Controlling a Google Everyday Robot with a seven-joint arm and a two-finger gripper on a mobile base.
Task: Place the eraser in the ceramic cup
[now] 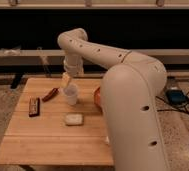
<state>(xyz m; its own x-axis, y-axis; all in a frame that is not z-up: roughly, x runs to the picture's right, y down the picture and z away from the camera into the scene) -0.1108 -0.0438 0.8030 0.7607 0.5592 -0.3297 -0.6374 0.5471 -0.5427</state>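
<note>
Pincer (66, 80) hovers just above the ceramic cup (71, 95); spread or pressed together, I cannot tell.
Eraser (34, 106) lies apart on the tabletop (48, 142); the pincer is not moving toward it.

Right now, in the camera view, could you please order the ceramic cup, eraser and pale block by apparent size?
1. ceramic cup, just below the gripper
2. eraser and pale block: look alike, so unranked
</note>
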